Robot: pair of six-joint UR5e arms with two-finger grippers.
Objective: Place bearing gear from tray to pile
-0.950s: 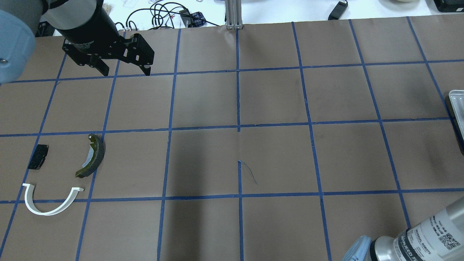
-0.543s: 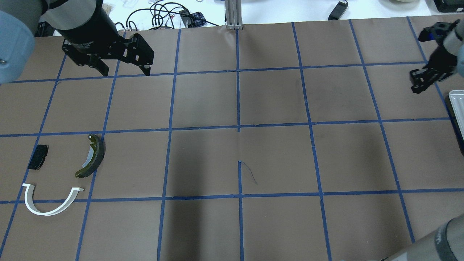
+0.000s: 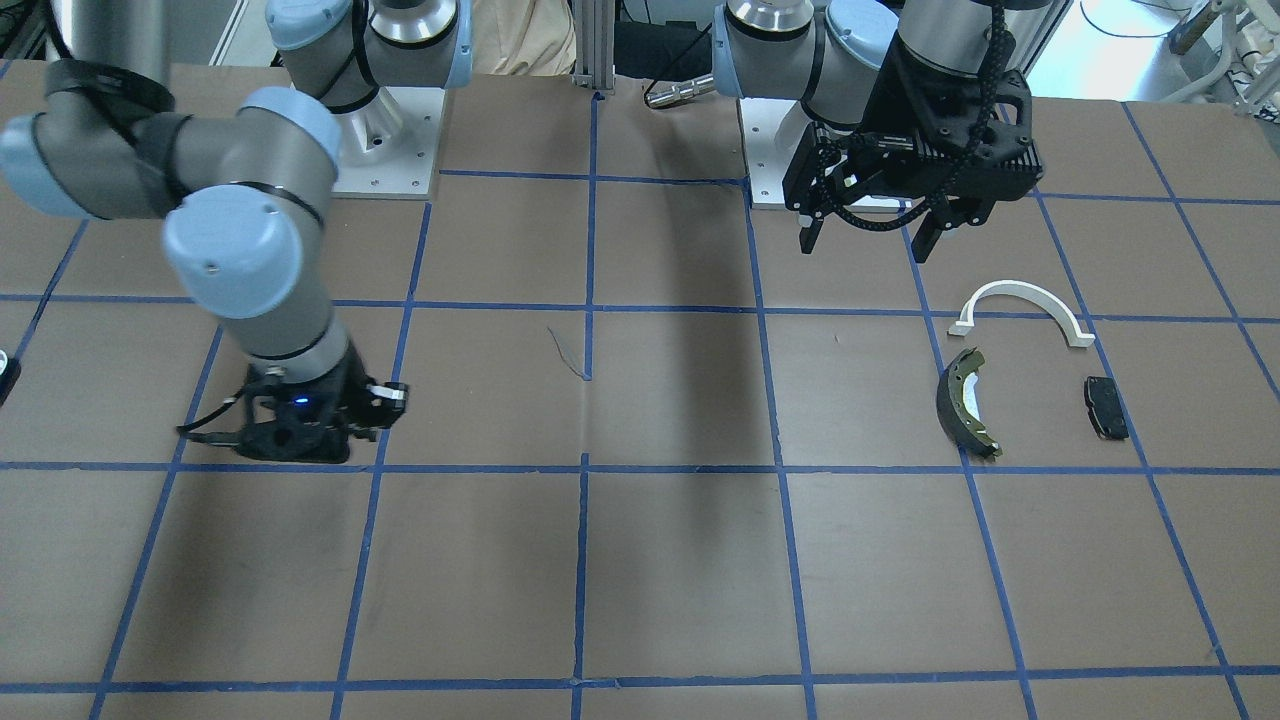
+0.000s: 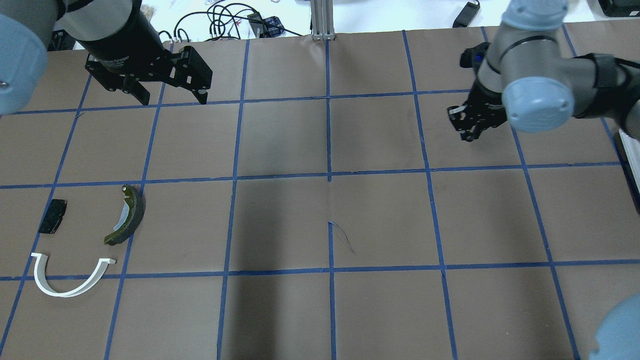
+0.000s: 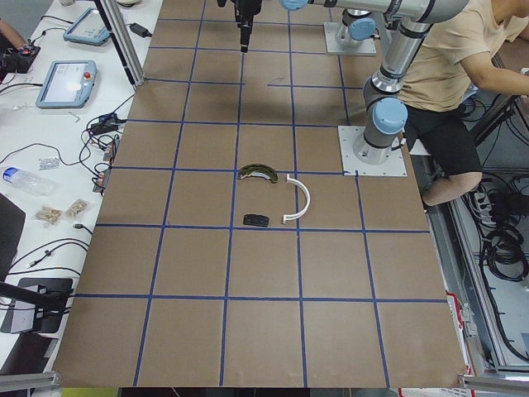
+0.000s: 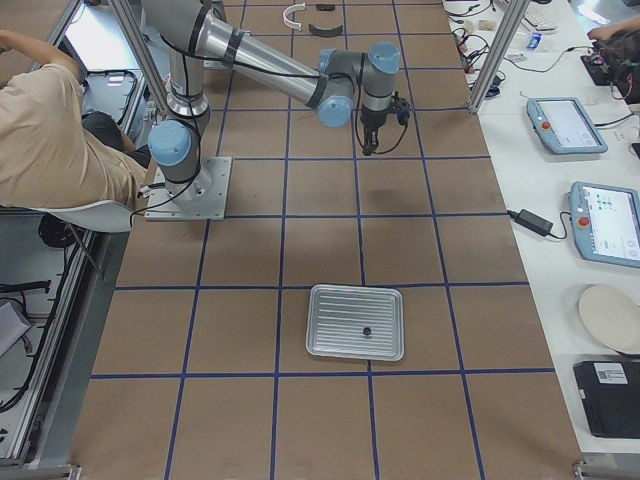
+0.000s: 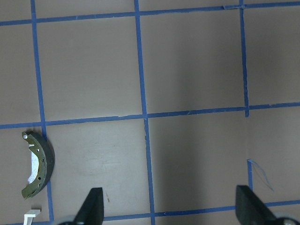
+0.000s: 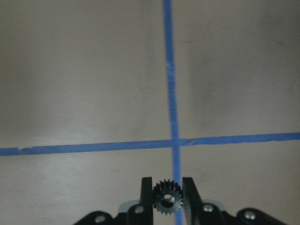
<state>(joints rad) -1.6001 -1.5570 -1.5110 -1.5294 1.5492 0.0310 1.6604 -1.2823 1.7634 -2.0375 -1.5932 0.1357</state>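
My right gripper [image 8: 167, 183] is shut on the bearing gear [image 8: 165, 200], a small black toothed wheel. It hangs over the table right of the middle [image 4: 464, 129], far from the pile. The pile lies at the near left: a white half-ring arch [image 4: 60, 293], a dark brake shoe [image 4: 131, 215] and a small black pad [image 4: 52, 216]. My left gripper [image 4: 172, 97] is open and empty, held beyond the pile. The left wrist view shows the brake shoe [image 7: 40, 164] at its lower left.
The metal tray [image 6: 340, 320] lies at the table's right end, with one small dark part [image 6: 366, 329] in it. Its edge shows in the overhead view [image 4: 631, 150]. Blue tape lines grid the brown table. A person sits behind the robot bases.
My right arm has swung in from the right edge and moved left over the table with the gear. The left arm and the pile have not moved.
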